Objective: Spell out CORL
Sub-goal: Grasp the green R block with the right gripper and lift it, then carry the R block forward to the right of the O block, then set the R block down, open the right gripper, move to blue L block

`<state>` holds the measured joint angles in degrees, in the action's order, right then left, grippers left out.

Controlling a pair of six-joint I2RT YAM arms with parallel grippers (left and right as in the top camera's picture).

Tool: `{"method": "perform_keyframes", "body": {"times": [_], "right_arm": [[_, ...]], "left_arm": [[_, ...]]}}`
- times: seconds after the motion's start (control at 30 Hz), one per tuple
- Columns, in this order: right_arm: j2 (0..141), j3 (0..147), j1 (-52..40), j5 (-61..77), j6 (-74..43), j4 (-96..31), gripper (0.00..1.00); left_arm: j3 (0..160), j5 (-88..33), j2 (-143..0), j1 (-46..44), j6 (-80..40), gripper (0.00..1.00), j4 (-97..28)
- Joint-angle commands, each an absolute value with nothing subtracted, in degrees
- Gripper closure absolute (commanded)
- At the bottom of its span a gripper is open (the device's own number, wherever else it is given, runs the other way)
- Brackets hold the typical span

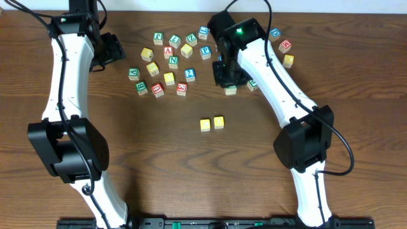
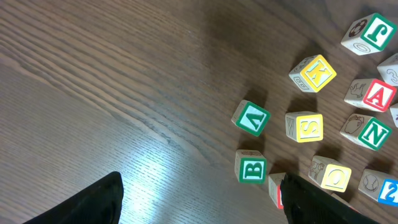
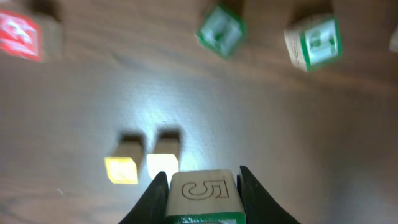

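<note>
**Right gripper** (image 3: 203,179): my jaws are closed on a green-edged cube (image 3: 202,193). One finger presses each side. The wooden face towards my wrist camera carries a carved 5. The green-edged face is seen only as a strip, so I cannot read its letter. From overhead, I hold this cube at the near edge of the pile (image 1: 172,60), well apart from the yellow cubes.

**Yellow cubes** (image 1: 211,123): two of them stand side by side on the table (image 1: 191,172), touching or nearly so, near its middle. Their tops read as plain yellow.

**Left gripper** (image 1: 112,51): my jaws stand wide apart and hold nothing. I hang over bare table at the left edge of the pile. The B cube (image 2: 251,167) lies just beside my right finger.

**L cube:** I cannot pick it out in the pile.
</note>
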<state>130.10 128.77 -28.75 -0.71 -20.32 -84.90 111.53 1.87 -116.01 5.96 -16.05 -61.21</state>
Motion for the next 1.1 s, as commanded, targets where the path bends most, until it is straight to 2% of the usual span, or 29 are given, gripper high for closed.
{"method": "perform_keyframes", "body": {"times": [0.0,0.3,0.73,0.93,1.07], "right_arm": [[130.4,123.7,-29.5,-1.3,-19.7,-86.0,0.8],[130.4,108.9,-30.5,-1.3,-23.7,-75.6,0.8],[130.4,105.1,-30.6,-1.4,-24.9,-69.6,0.76],[130.4,105.1,-31.0,-1.4,-24.8,-69.7,0.68],[130.4,105.1,-31.3,-1.4,-24.8,-69.8,0.66]], "left_arm": [[113.5,2.6,-115.9,6.0,-15.1,0.2,-61.4],[113.5,2.6,-115.9,6.0,-15.1,0.2,-61.4],[113.5,2.6,-115.9,6.0,-15.1,0.2,-61.4],[113.5,2.6,-115.9,6.0,-15.1,0.2,-61.4],[113.5,2.6,-115.9,6.0,-15.1,0.2,-61.4]]}}
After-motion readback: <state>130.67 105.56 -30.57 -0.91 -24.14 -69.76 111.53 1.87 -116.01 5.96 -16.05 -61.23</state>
